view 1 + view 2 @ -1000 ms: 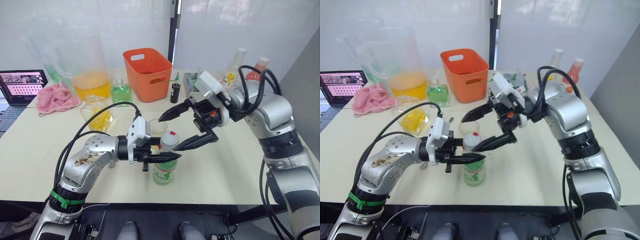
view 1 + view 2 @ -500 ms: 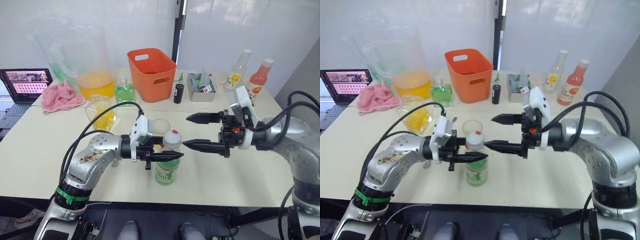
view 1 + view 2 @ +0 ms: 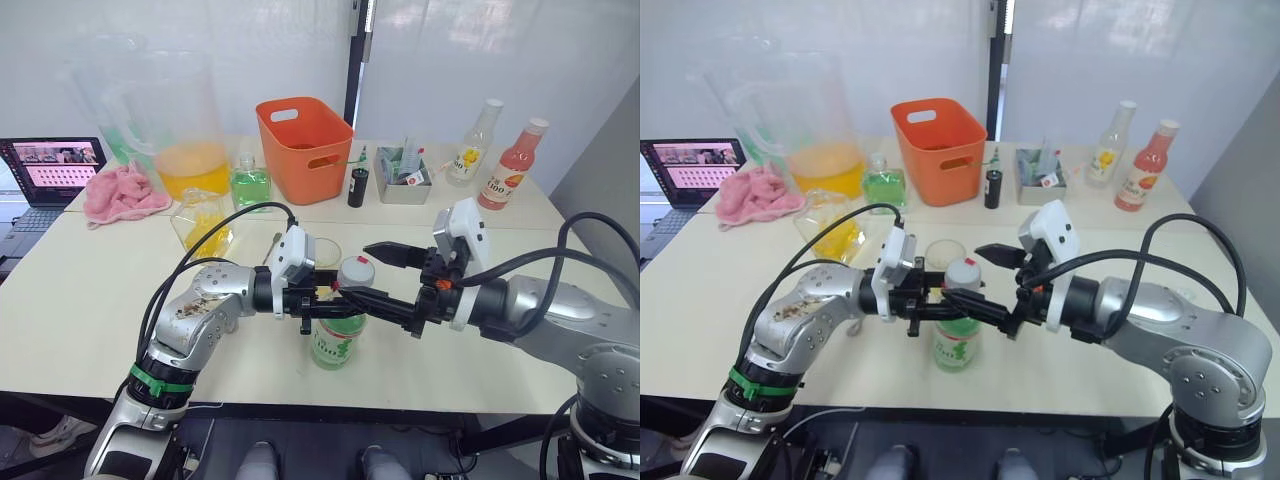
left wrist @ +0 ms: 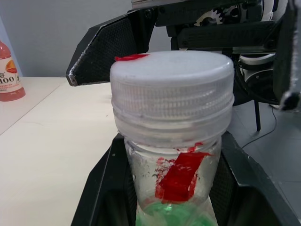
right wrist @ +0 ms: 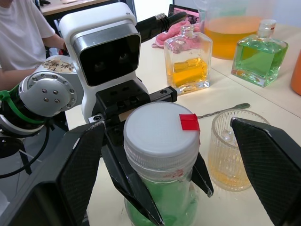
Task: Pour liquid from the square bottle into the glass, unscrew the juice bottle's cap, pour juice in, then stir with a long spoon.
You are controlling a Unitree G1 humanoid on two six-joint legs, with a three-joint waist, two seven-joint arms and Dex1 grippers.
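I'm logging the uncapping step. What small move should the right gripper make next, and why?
Probably close onto the white cap. The right gripper is open with a finger on each side of it, while the left gripper clamps the juice bottle by its neck, cap still on.

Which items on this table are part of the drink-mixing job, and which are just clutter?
In play: juice bottle clamped by the left gripper, white cap on; right gripper open around the cap; glass; square bottle; long spoon.

Clutter: pitcher, green-liquid bottle, orange bin, pink cloth, laptop, yellow-label bottle, red-liquid bottle.
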